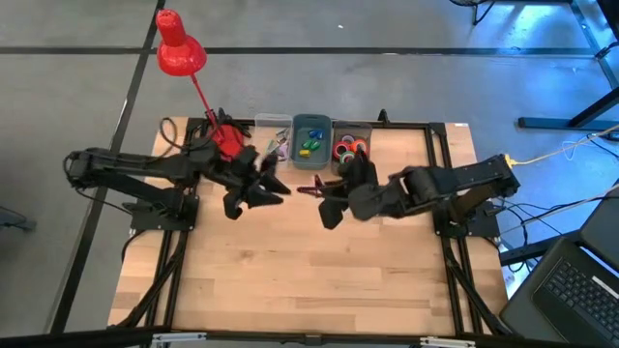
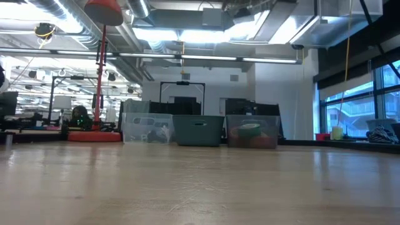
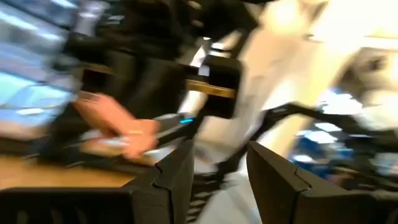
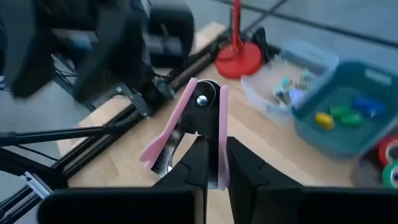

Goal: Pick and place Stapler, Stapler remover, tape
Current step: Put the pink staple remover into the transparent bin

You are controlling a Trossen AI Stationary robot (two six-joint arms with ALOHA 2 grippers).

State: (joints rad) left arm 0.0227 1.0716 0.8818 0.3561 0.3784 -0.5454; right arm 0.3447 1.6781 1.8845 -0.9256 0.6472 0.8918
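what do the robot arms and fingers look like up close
Both arms are dark, nearly black, with chunky jointed segments. The left gripper has two broad, flat, angular black fingers. The right gripper has the same blocky black fingers. No markings show.

Bright ceiling lights [image 2: 187, 34] glare in the low view, reflecting off the table [image 2: 200, 187]. The left wrist view is heavily motion-blurred with blown-out whites; the high view looks soft.
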